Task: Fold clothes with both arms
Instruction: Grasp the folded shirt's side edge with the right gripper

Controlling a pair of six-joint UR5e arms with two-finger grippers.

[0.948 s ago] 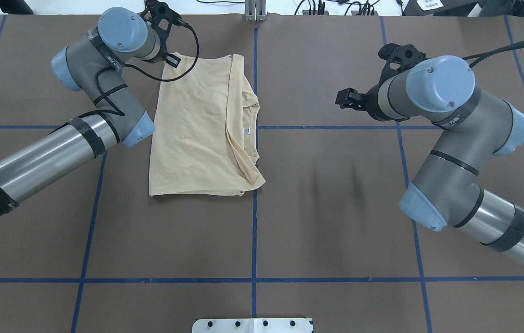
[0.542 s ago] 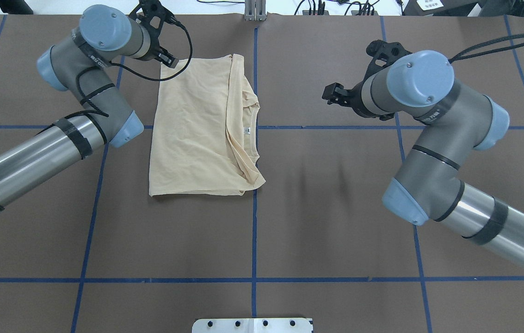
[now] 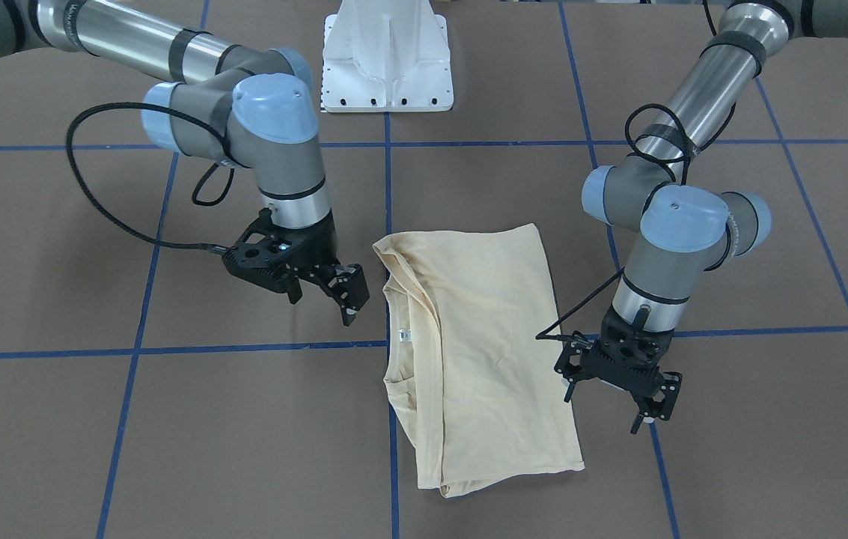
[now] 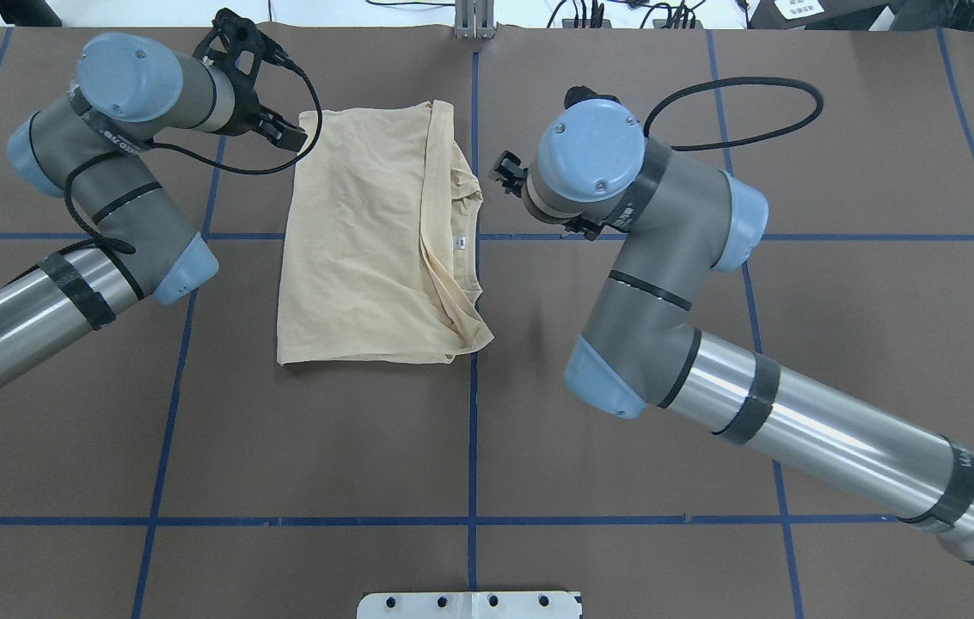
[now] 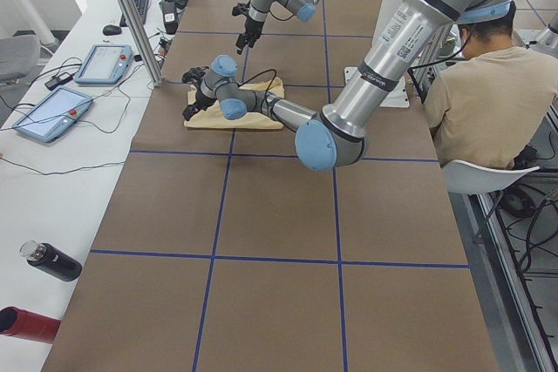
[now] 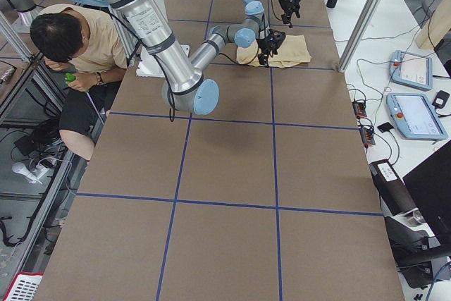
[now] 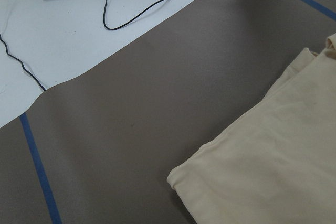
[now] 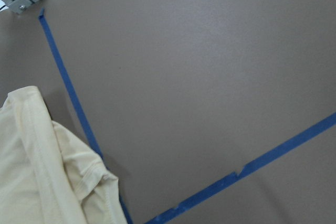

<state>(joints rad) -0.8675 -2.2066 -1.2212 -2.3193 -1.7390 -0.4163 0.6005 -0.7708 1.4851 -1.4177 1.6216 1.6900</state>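
Observation:
The cream-yellow T-shirt (image 4: 366, 241) lies folded into a rectangle on the brown table, neck and label toward the table's centre line, print hidden. It also shows in the front view (image 3: 476, 352). My left gripper (image 4: 284, 135) is open and empty, just off the shirt's far left corner, above the table (image 3: 622, 400). My right gripper (image 4: 504, 172) is open and empty, close beside the collar edge (image 3: 345, 292). The left wrist view shows a folded shirt corner (image 7: 262, 177). The right wrist view shows the bunched neck edge (image 8: 42, 171). No fingers show in either.
Blue tape lines (image 4: 473, 430) grid the table. The white pedestal base (image 3: 388, 56) stands at the robot's side. A metal post (image 4: 474, 17) stands at the far edge. A seated person (image 5: 488, 102) and pendants (image 5: 105, 63) are off the table.
My right arm has swung left across the table until its gripper is beside the shirt's collar. My left arm has pulled a little left, off the shirt's far corner. The shirt has not moved.

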